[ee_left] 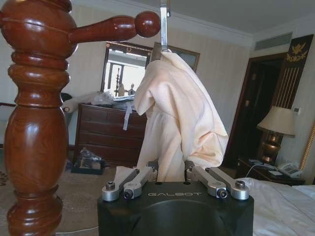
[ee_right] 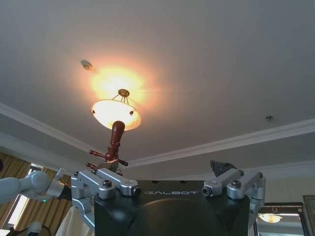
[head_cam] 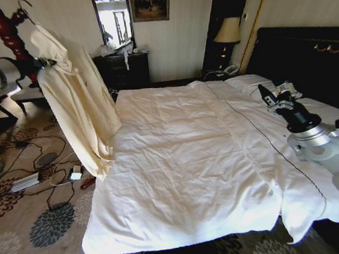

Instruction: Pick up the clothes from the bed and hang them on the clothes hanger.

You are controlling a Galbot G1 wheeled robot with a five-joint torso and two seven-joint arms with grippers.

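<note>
The pale cream clothes hang long and wrinkled beside the bed's left edge. In the left wrist view the clothes drape from the clothes hanger, whose silver hook rises by a peg of the wooden stand. The hanger's body is covered by cloth. My left gripper is at the garment's upper part. Seen from the wrist, the left gripper is shut on the cloth. Over the white bed, at its right side, my right gripper points upward and is open with nothing in it.
The dark red coat stand rises at the far left. Cables and a power strip lie on the patterned carpet left of the bed. A dark dresser stands at the back wall, with the black headboard and a lamp at right.
</note>
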